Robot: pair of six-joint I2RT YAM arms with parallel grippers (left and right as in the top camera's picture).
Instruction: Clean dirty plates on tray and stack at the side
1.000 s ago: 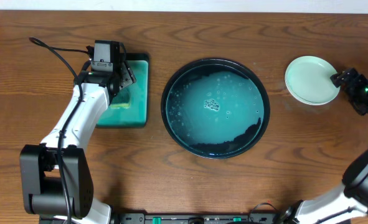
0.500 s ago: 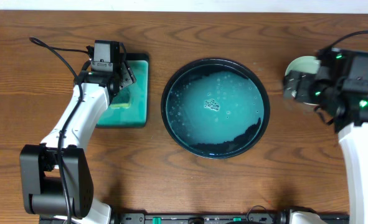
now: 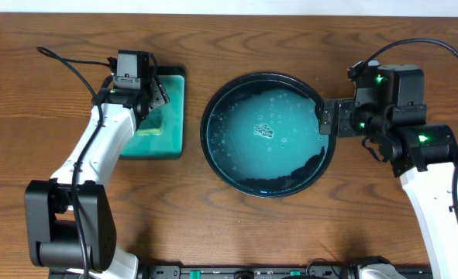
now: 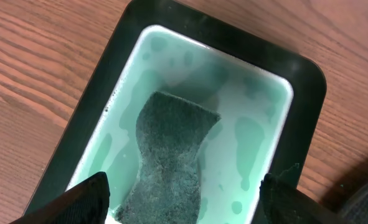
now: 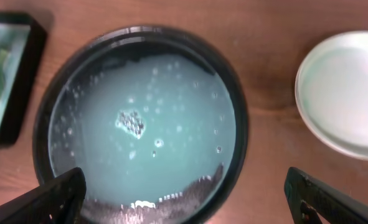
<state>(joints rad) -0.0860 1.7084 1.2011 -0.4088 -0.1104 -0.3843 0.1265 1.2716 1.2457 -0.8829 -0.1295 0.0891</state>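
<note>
The plates [image 5: 352, 93] lie stacked on the table [image 5: 264, 25] beside the tray [image 5: 241, 124], likely cleaned; only suds [image 5: 131, 121] fill it. Left gripper [image 4: 187, 205] hangs wide above the sponge [image 4: 171, 149], right gripper [image 5: 193, 202] wide above the tray.

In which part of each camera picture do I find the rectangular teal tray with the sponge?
Overhead: the rectangular teal tray lies left of centre.
Left wrist: it fills most of the picture, with the sponge inside.
Right wrist: only its right end shows, at the left edge.
Shared landmark: the round black tray lies just to its right in the overhead and right wrist views.
</note>
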